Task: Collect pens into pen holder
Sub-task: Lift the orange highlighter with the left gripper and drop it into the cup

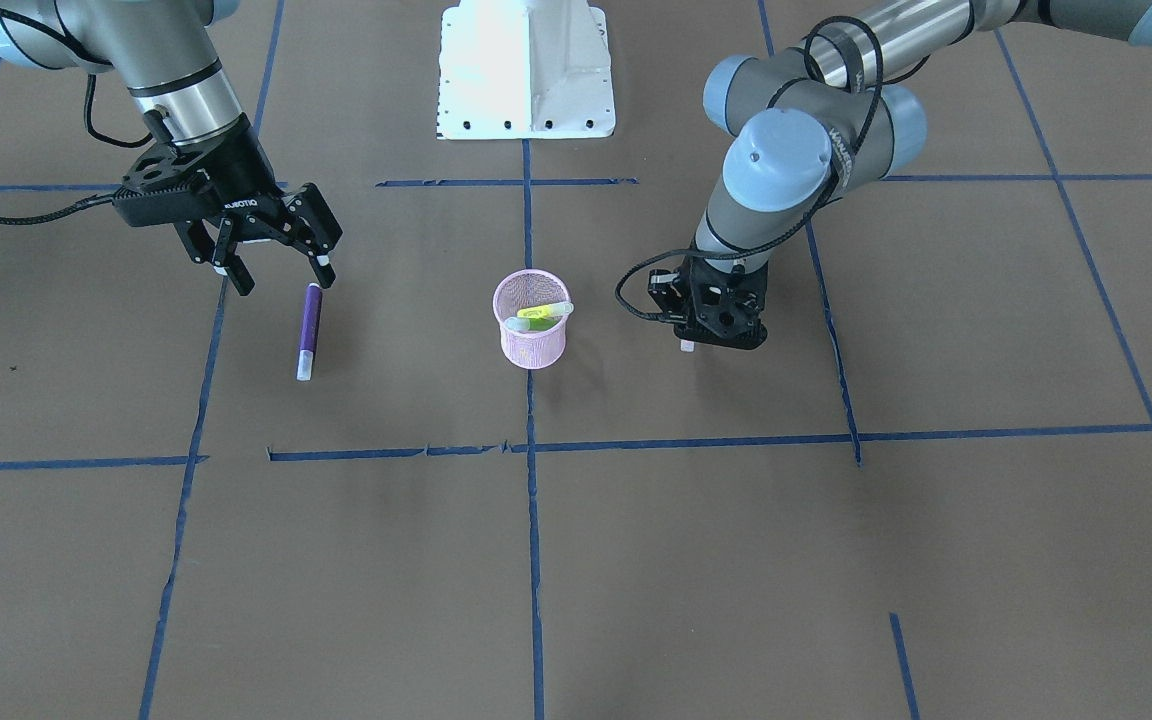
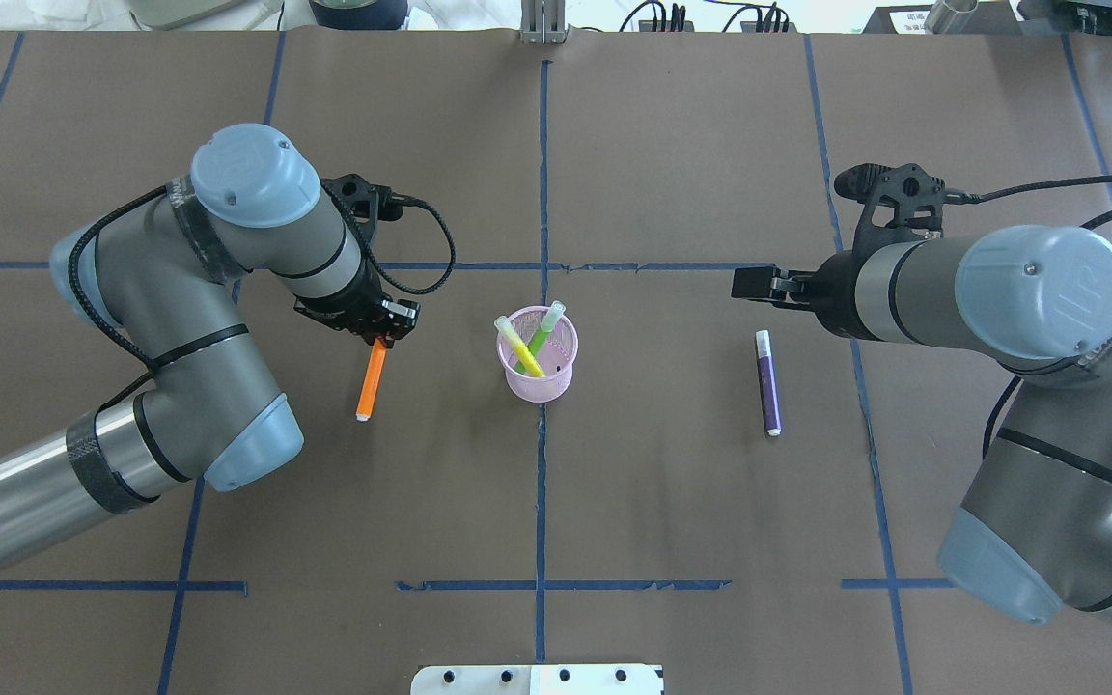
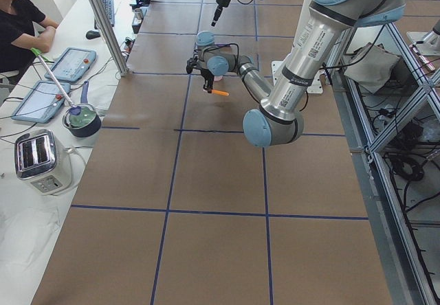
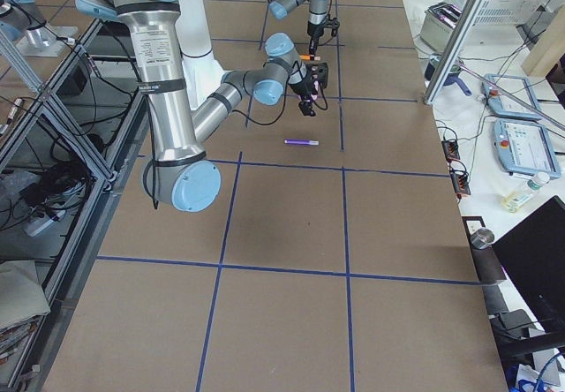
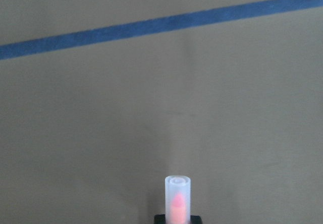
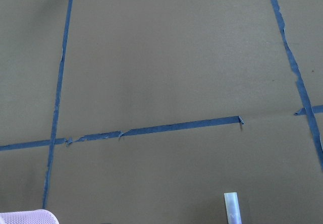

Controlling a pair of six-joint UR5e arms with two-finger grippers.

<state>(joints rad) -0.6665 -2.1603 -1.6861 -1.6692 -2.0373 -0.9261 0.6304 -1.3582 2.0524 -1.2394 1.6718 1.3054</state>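
Note:
The pink mesh pen holder (image 1: 532, 335) (image 2: 539, 372) stands at the table's middle with a green pen (image 2: 541, 334) and a yellow pen (image 2: 520, 347) leaning in it. My left gripper (image 2: 380, 340) (image 1: 698, 338) is shut on one end of the orange pen (image 2: 371, 381), left of the holder; the pen's pale cap (image 5: 178, 192) points out from the fingers. The purple pen (image 1: 308, 330) (image 2: 768, 383) lies flat on the table, right of the holder. My right gripper (image 1: 281, 277) (image 2: 754, 283) is open and empty, just above the purple pen's far end.
The white robot base (image 1: 526, 70) stands at the table's edge behind the holder. Blue tape lines (image 1: 536, 445) cross the brown table. In the left side view a person (image 3: 17, 23) sits at a side bench with tablets and a toaster (image 3: 38, 157).

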